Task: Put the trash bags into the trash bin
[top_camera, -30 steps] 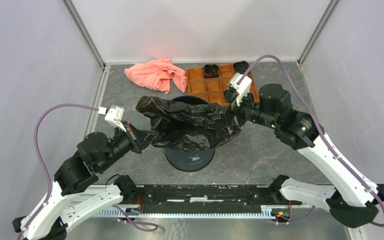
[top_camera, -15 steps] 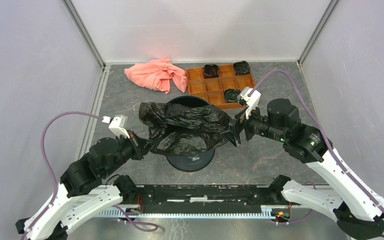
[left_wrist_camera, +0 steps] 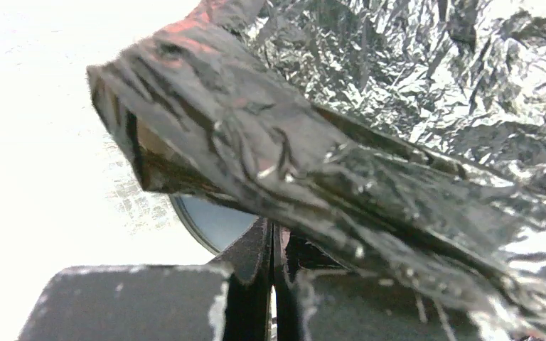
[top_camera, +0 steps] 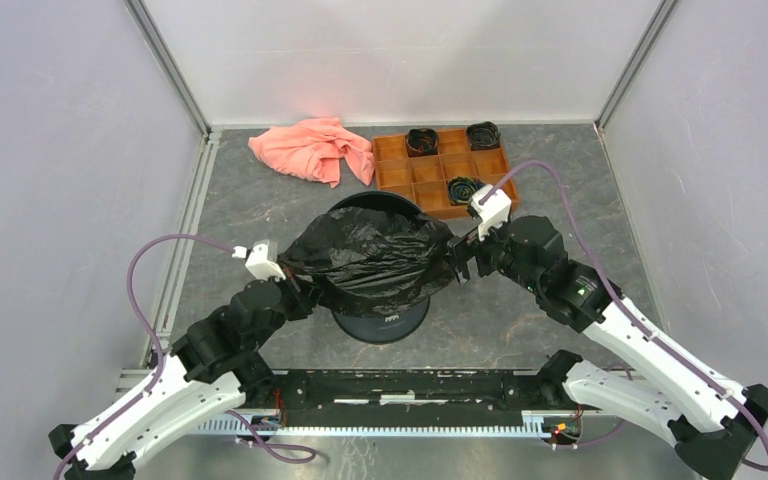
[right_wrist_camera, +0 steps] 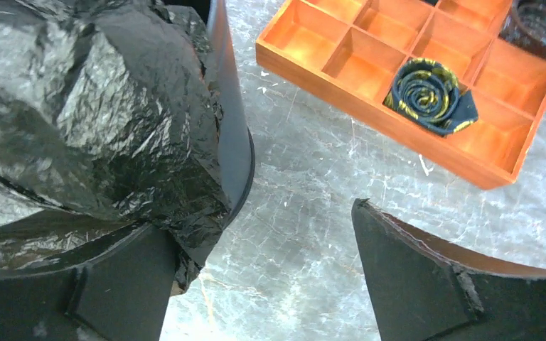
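Note:
The black trash bag (top_camera: 375,260) lies crumpled over the dark round trash bin (top_camera: 388,322), which shows its logo base toward me. My left gripper (top_camera: 298,288) is at the bag's left edge. In the left wrist view its jaws (left_wrist_camera: 274,238) are shut with the wrinkled film (left_wrist_camera: 327,163) drawn across their tips, and a bit of bin wall (left_wrist_camera: 213,222) shows behind. My right gripper (top_camera: 460,265) is at the bag's right edge. In the right wrist view it (right_wrist_camera: 266,227) is open, one finger (right_wrist_camera: 114,284) under hanging film (right_wrist_camera: 78,106) beside the bin wall (right_wrist_camera: 233,135).
An orange compartment tray (top_camera: 412,172) stands behind the bin, holding three dark rolled items, one of them (right_wrist_camera: 430,96) near my right gripper. A salmon-pink cloth (top_camera: 310,148) lies at the back left. Enclosure walls stand on three sides.
Both grippers have moved down. The bag, stretched wide before, is now bunched into a mound over the bin. The right gripper's jaws now stand open.

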{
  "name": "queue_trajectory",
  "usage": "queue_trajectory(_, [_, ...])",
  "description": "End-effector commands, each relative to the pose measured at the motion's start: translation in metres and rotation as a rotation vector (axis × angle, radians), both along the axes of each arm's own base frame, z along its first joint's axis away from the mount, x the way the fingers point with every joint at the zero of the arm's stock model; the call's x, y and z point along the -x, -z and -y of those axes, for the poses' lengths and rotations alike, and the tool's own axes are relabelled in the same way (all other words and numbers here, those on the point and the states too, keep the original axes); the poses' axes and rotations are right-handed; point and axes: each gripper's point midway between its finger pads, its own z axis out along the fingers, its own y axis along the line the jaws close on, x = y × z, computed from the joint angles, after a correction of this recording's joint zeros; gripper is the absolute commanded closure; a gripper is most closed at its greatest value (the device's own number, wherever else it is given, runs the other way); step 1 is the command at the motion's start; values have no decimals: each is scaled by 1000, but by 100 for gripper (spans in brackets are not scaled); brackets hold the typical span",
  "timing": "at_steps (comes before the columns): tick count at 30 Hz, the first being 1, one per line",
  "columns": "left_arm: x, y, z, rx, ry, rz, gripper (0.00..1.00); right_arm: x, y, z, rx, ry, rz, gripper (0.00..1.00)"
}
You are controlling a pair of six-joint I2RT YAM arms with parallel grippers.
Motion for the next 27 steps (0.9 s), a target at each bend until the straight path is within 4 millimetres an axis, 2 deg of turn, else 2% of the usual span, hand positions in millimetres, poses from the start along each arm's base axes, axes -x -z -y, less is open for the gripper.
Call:
queue_trajectory(1, [-10,-24,3,126,-63,65,98,-4,-56,-3,13,-93,213,4])
queue_trajectory(5, [0,-36,2,153,-14,83,97,19,-82,-5,66,-254,274,2])
queue_trajectory(8, [8,-43,0,155,20,88,91,33,-113,-6,28,-318,347,2])
queue_trajectory(9, [11,-45,-1,151,27,84,90,40,-124,-12,-2,-370,372,2])
queue_trajectory(13, [15,-47,-8,137,21,77,90,61,-146,-44,-96,-569,397,2])
queue_trajectory(16, [17,-50,-7,153,25,76,90,69,-153,-75,-101,-648,394,2])
queue_trajectory(17, [17,-51,-7,158,27,75,90,76,-153,-89,-67,-668,406,2])
queue_trajectory(19, [18,-52,-7,165,27,76,90,76,-147,-108,51,-635,452,2])
queue_trajectory(23, [18,-54,-7,169,28,78,91,55,-129,-122,264,-506,547,2])
queue_trajectory(27, [18,-54,-7,165,30,75,91,46,-128,-134,318,-432,636,2])
